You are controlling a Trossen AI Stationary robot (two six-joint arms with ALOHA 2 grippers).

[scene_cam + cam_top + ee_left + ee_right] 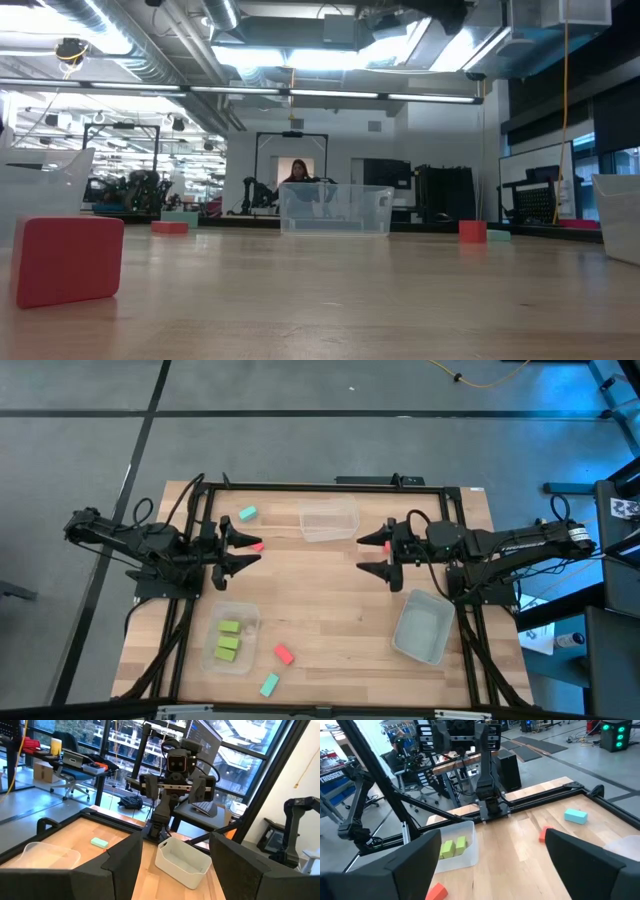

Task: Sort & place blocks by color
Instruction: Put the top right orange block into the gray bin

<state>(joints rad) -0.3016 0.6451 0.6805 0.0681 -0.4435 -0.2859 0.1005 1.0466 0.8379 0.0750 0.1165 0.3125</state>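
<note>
Overhead, both grippers (247, 549) (371, 555) open, empty; three green blocks (228, 641) tubbed, perhaps hidden at table level

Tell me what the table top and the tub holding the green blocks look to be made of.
Table top: pale wood with visible plank grain, satin finish, probably sealed. Clear tub holding lime green blocks: see-through plastic, likely; the wood shows through its walls.

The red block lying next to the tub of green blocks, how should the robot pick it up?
From straight above, fingers closing across the short sides of the red block. It lies flat and slightly angled on bare wood, apart from the tub and the teal block, so I'd turn the wrist to match.
</note>
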